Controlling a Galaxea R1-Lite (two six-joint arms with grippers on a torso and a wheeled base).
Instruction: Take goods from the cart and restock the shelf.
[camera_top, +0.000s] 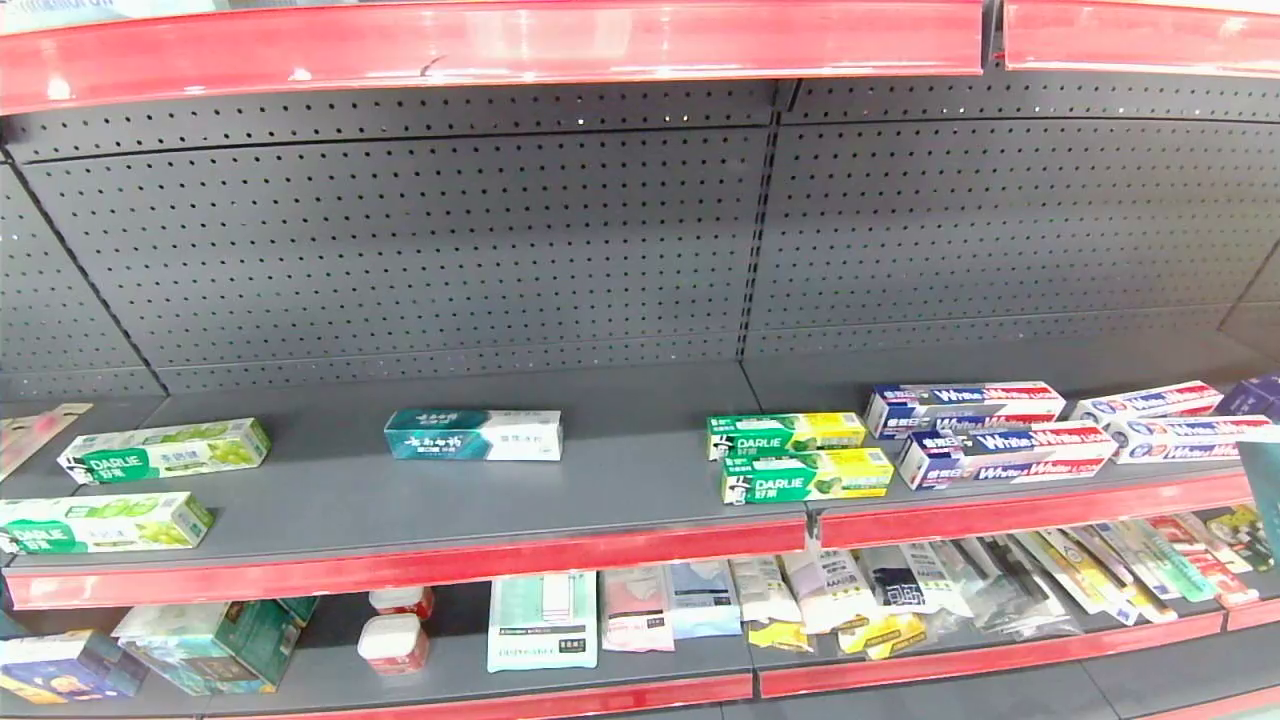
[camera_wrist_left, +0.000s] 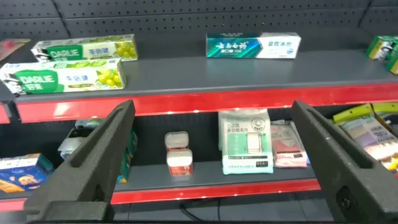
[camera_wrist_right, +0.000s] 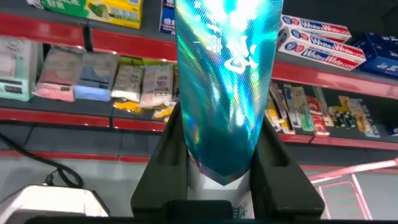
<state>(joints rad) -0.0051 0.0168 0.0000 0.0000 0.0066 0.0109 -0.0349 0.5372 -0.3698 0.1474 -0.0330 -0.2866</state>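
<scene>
Right claw (camera_wrist_right: 224, 143) is pinching a shiny teal box (camera_wrist_right: 227, 68), held upright just short of the shelf (camera_top: 620, 480). Left claw (camera_wrist_left: 212, 109) is spread wide, facing it. Further back, green toothpaste boxes (camera_wrist_left: 65, 74) lie flat on top.

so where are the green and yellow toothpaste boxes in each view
Head view: green and yellow toothpaste boxes on the middle shelf.
Left wrist view: boxes at the frame's edge, same shelf.
Right wrist view: boxes above the mint-green packet.
Shared landmark: that packet, one shelf below.
</scene>
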